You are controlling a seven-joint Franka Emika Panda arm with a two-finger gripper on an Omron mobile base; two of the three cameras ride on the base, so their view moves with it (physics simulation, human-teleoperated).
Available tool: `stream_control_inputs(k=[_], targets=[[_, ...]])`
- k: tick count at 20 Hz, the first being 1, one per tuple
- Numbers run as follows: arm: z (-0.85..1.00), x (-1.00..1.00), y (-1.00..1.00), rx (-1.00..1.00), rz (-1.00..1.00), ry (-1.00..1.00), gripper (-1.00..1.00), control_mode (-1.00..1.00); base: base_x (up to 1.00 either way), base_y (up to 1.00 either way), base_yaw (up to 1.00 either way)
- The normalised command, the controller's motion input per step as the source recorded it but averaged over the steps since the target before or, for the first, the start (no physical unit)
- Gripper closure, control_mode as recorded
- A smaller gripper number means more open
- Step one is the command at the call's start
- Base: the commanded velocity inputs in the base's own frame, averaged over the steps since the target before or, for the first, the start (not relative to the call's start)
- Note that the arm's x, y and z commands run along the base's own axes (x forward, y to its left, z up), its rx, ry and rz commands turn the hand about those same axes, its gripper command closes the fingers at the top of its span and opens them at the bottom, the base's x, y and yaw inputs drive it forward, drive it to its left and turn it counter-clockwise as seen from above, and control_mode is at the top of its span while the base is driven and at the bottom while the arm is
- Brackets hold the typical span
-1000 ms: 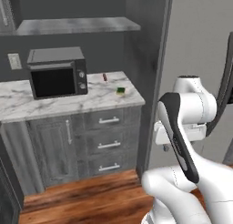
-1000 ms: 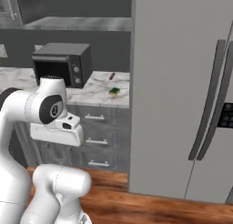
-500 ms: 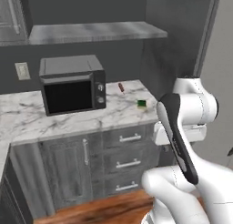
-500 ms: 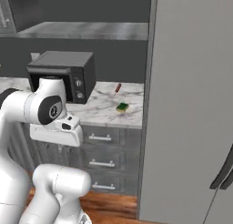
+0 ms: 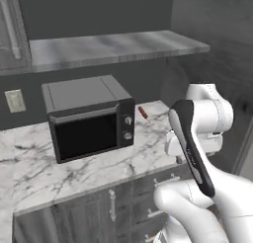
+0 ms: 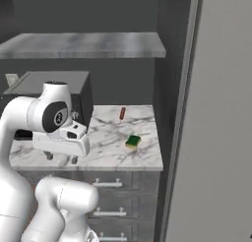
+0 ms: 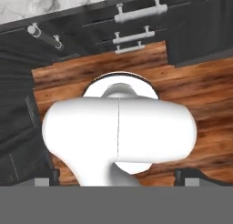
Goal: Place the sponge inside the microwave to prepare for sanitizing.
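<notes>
The sponge (image 6: 132,141), green on top with a yellow edge, lies on the marble counter (image 6: 113,155) near its right front corner in the right base view. My gripper (image 6: 61,159) hangs from the folded arm, points down in front of the counter and is left of the sponge and well apart from it. Its fingertips (image 7: 191,175) stand wide apart in the hand view with nothing between them, so it is open. The microwave is in view.
A dark microwave with two round knobs stands on the counter under a grey shelf (image 5: 113,47). A small red object (image 5: 143,112) lies behind the sponge. A tall grey fridge side (image 6: 216,113) borders the counter's right. Drawers (image 7: 136,11) and wooden floor (image 7: 191,82) lie below.
The whole picture has shifted: the base has driven closer to the counter, which now looks larger. The gripper has stayed open and the sponge has not moved on the counter.
</notes>
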Motion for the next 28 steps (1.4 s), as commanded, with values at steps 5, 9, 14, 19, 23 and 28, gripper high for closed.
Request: stream_control_inputs(k=[5, 9, 14, 19, 23, 28], targets=[[0.0, 0.0, 0.0, 0.0, 0.0, 0.0, -1.0, 1.0, 0.25, 0.01, -0.42], [0.0, 0.0, 0.0, 0.0, 0.0, 0.0, -1.0, 1.0, 0.21, 0.18, -0.35], [0.0, 0.0, 0.0, 0.0, 0.0, 0.0, -1.0, 1.0, 0.51, 0.27, -0.25], [0.0, 0.0, 0.0, 0.0, 0.0, 0.0, -1.0, 1.0, 0.44, 0.12, -0.12], [0.0, 0.0, 0.0, 0.0, 0.0, 0.0, -1.0, 1.0, 0.2, 0.01, 0.0], [0.0, 0.0, 0.0, 0.0, 0.0, 0.0, -1.0, 1.0, 0.26, 0.0, 0.0]])
